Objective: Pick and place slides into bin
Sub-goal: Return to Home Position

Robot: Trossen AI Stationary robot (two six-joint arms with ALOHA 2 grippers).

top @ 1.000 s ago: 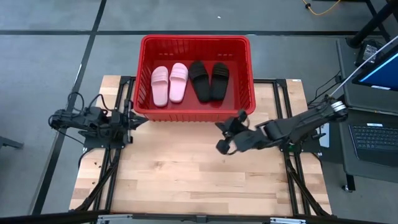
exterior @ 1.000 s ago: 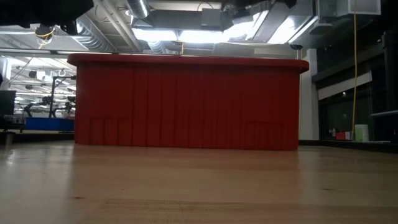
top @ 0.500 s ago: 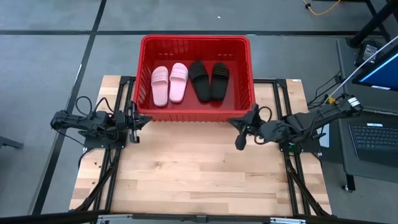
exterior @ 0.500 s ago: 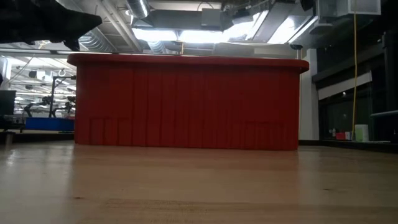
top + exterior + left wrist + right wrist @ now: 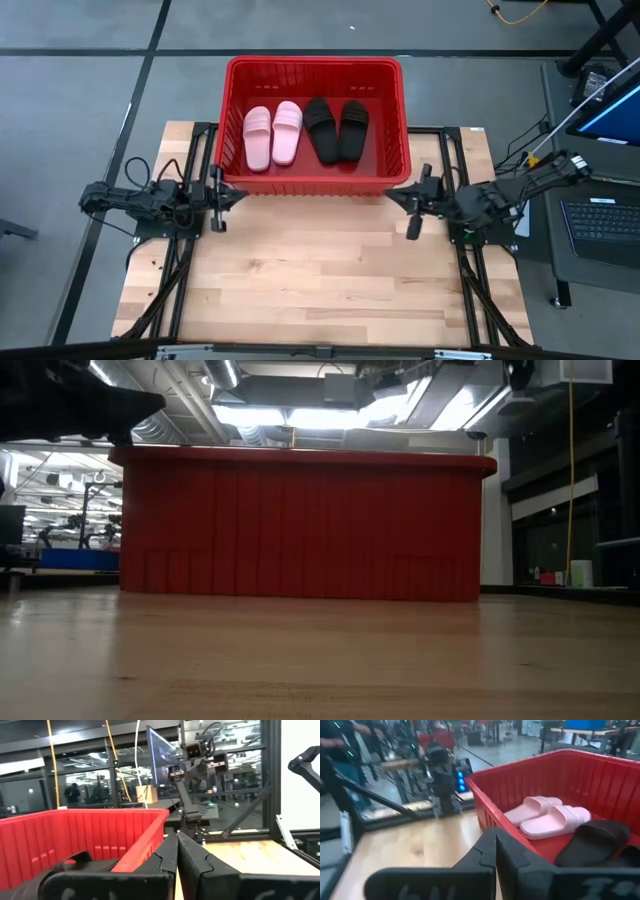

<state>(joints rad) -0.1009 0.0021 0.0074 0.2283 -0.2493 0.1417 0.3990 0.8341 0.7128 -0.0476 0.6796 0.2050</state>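
Job looked done: all four slides (image 5: pixel 287 131) sat in the bin (image 5: pixel 314 63) just beyond left pincer (image 5: pixel 216 195) and right pincer (image 5: pixel 411 203), both closed tight and empty, so only parking home remained.

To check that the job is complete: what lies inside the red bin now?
Inside the bin lie two pink slides and two black slides, side by side. The floor beneath them is covered; the low view shows only its wall.

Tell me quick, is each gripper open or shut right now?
Left gripper: jaws shut, empty, by the bin.
Right gripper: jaws shut, empty, by the bin.
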